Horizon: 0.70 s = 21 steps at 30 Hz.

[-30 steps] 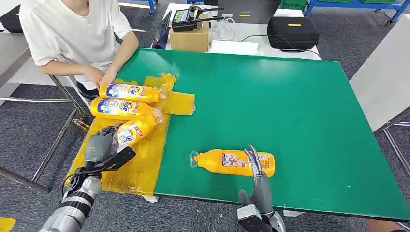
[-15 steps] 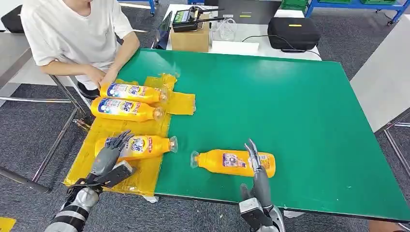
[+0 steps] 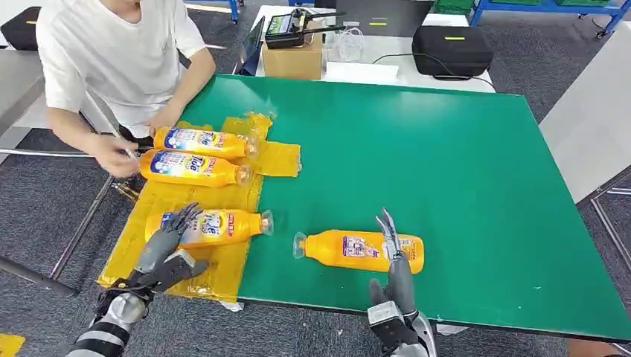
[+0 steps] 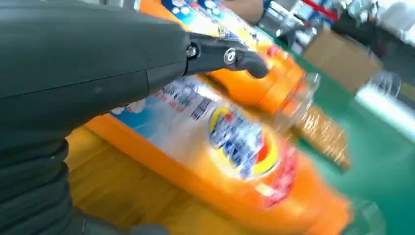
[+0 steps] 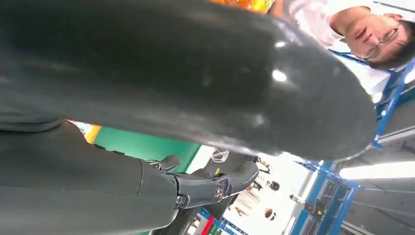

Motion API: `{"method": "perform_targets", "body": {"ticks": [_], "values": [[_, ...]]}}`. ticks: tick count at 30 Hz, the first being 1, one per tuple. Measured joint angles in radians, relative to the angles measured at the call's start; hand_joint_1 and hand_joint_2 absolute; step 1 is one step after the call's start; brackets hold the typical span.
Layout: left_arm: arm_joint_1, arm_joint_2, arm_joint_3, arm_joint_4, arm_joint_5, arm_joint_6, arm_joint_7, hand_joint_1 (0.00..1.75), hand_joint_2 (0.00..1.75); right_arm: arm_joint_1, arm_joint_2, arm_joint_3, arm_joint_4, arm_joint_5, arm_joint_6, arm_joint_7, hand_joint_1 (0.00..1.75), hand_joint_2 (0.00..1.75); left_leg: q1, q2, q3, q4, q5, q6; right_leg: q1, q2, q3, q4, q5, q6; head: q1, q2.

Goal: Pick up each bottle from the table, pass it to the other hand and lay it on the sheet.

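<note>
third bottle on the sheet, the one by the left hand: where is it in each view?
Head view: the third bottle lies on the yellow sheet at lower left, cap toward the green table, with the left hand at its base.
Left wrist view: bottle runs across the centre, blurred.
Right wrist view: not in it.
Shared landmark: the yellow sheet.

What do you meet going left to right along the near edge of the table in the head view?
Left hand → bottle on the sheet → bottle on the green table → right hand, which overlaps that bottle's right part.
</note>
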State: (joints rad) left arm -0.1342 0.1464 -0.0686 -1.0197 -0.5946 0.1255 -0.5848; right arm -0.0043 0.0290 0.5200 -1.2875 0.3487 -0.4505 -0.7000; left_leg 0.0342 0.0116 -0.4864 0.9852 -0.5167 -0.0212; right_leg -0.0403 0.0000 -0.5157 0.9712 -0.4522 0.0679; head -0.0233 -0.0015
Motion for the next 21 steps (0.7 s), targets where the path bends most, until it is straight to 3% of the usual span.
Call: {"method": "perform_targets", "body": {"ticks": [6, 14, 21], "values": [[0.018, -0.051, 0.039, -0.054, 0.136, -0.027, -0.023, 0.00, 1.75, 0.000, 0.000, 0.002, 0.000, 0.032, -0.023, 0.000, 0.00, 0.00, 0.000, 0.000, -0.003, 0.000, 0.000, 0.000, 0.000, 0.000, -0.005, 0.000, 0.000, 0.000, 0.000, 0.000], [0.076, -0.279, 0.129, -0.344, 0.613, 0.015, -0.069, 0.00, 1.75, 0.032, 0.013, -0.034, 0.000, 0.141, -0.036, 0.002, 0.00, 0.00, 0.000, -0.001, -0.007, 0.000, 0.000, 0.000, 0.000, 0.000, -0.006, -0.001, 0.000, 0.000, 0.000, 0.000], [0.123, -0.362, 0.120, -0.520, 0.729, 0.014, -0.069, 0.00, 1.75, 0.035, -0.032, -0.069, 0.038, 0.408, -0.050, 0.206, 0.00, 0.00, 0.000, 0.000, -0.007, 0.000, 0.000, 0.000, 0.000, 0.000, -0.007, -0.002, 0.000, 0.000, 0.000, 0.000]]}}
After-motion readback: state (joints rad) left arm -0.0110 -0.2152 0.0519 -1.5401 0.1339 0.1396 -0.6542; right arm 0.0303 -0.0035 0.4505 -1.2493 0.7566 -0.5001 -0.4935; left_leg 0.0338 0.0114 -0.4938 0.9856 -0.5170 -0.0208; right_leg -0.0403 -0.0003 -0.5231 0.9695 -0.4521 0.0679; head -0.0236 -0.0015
